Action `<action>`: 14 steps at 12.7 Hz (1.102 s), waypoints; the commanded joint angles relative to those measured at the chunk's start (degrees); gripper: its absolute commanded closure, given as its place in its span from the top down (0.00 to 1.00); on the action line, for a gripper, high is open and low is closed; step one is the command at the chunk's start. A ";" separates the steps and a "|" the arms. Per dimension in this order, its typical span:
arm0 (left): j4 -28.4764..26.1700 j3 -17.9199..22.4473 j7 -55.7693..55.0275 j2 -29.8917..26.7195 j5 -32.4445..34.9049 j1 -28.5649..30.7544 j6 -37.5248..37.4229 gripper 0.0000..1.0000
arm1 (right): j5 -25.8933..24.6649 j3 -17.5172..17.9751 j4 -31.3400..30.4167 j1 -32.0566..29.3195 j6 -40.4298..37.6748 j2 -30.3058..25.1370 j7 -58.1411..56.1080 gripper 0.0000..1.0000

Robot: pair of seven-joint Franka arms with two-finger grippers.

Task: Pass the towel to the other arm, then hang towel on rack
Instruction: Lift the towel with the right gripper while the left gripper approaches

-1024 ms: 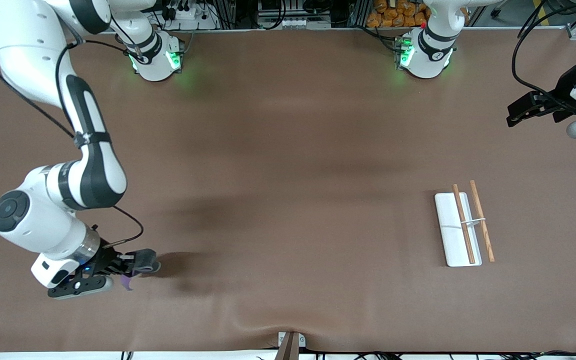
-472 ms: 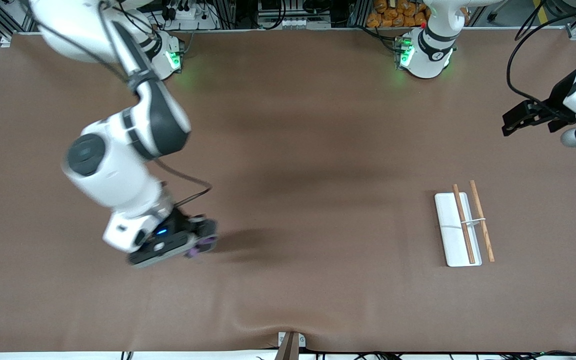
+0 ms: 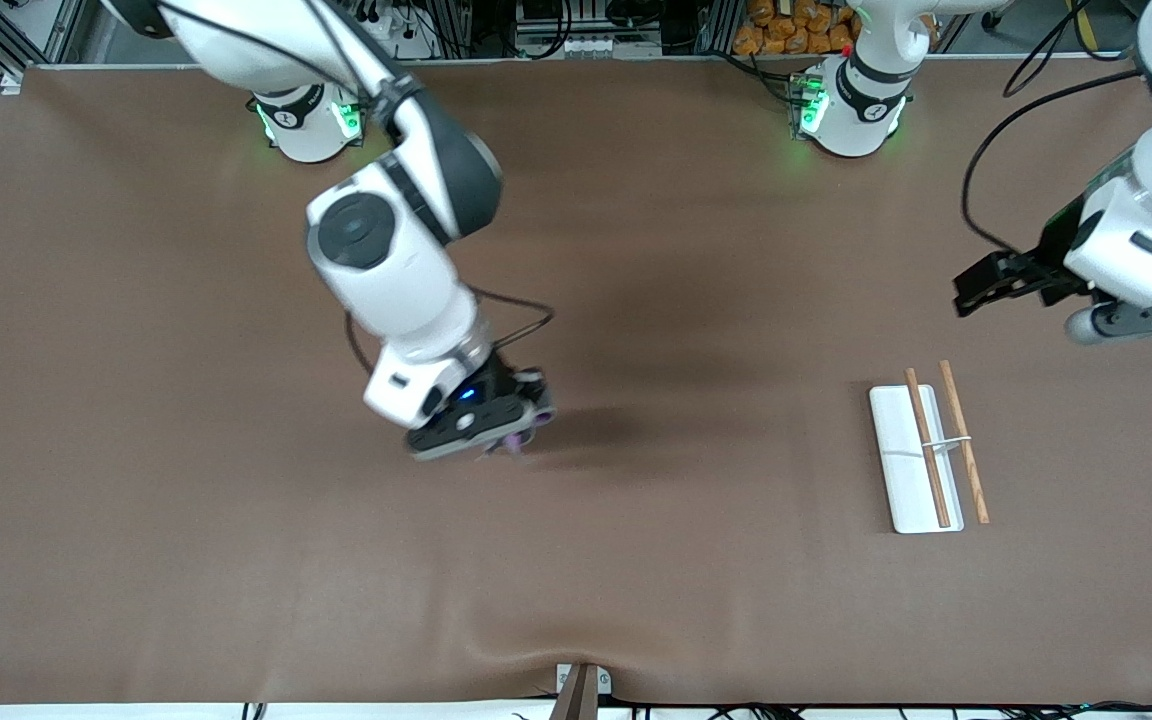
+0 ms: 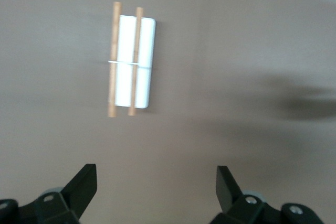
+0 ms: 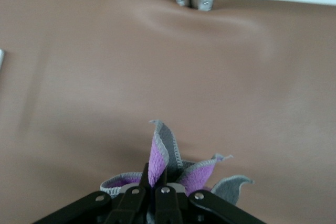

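Note:
My right gripper [image 3: 521, 432] is shut on the towel [image 3: 514, 443], a purple and grey cloth, and carries it above the middle of the table. In the right wrist view the towel [image 5: 168, 163] bunches up between the closed fingers [image 5: 160, 192]. The rack [image 3: 921, 458], a white base plate with two brown rods and a silver crossbar, lies toward the left arm's end of the table. It also shows in the left wrist view [image 4: 131, 61]. My left gripper [image 3: 981, 285] is open and empty in the air, above the table a little farther from the front camera than the rack; its fingertips [image 4: 84, 182] stand wide apart.
The brown table cover [image 3: 636, 560] has a wrinkle near its front edge, by a metal bracket [image 3: 581, 685]. The two arm bases [image 3: 311, 120] stand along the table's back edge.
My right arm has swung from the right arm's end toward the middle of the table, carrying the towel. My left gripper has moved lower and toward the rack.

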 commanded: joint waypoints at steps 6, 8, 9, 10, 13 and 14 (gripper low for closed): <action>1.32 -0.08 -13.18 8.07 -16.16 -1.85 3.75 1.00 | 0.45 0.44 2.31 13.16 4.31 -0.23 15.12 0.00; 1.41 -0.08 -19.32 9.92 -18.19 -2.91 5.32 1.00 | 0.37 0.35 2.84 16.59 4.31 -0.05 17.61 0.00; 1.41 -0.08 -22.05 10.36 -19.07 -3.69 6.37 1.00 | 0.37 0.35 2.84 18.00 4.31 -0.05 18.40 0.00; 1.41 0.01 -24.95 11.06 -20.90 -4.05 6.65 1.00 | 0.37 0.35 2.84 18.97 4.22 -0.14 19.45 0.00; 0.01 0.01 -28.49 11.07 -22.15 -3.53 3.94 1.00 | 0.37 0.35 2.84 20.47 3.87 -0.40 21.66 0.00; 0.01 0.01 -28.75 11.07 -22.24 -3.44 1.92 1.00 | 0.28 0.35 2.84 20.47 3.78 -0.40 21.66 0.00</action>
